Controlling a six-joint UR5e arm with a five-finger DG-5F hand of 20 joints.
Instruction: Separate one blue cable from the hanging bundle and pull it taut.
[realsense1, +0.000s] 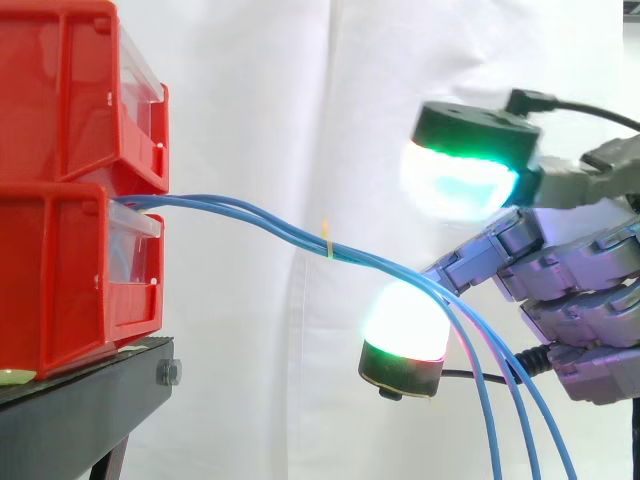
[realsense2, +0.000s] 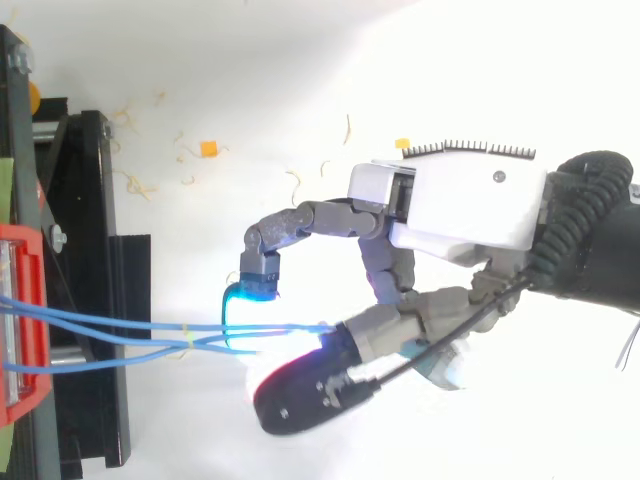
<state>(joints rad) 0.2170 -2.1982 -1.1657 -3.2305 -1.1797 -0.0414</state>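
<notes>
**Q:** Three blue cables (realsense1: 260, 215), strung from the red bins (realsense1: 70, 190) at frame left, bound by a yellow tie (realsense1: 326, 243) near centre, dropped away at lower right. Gripped anywhere?

**A:** Not pinched. Lay draped across the hand (realsense1: 580, 280) at right. Showed fingertips (realsense1: 460, 180) spread apart, one pad above the bundle, one just below.

**Q:** Judged best for the step?

**A:** Needed one pad slipped into a visibly parted stretch clear of the tie, then closed on a single strand only. Called for a slow draw rightward, away from the bins, without dragging the neighbours.
</notes>
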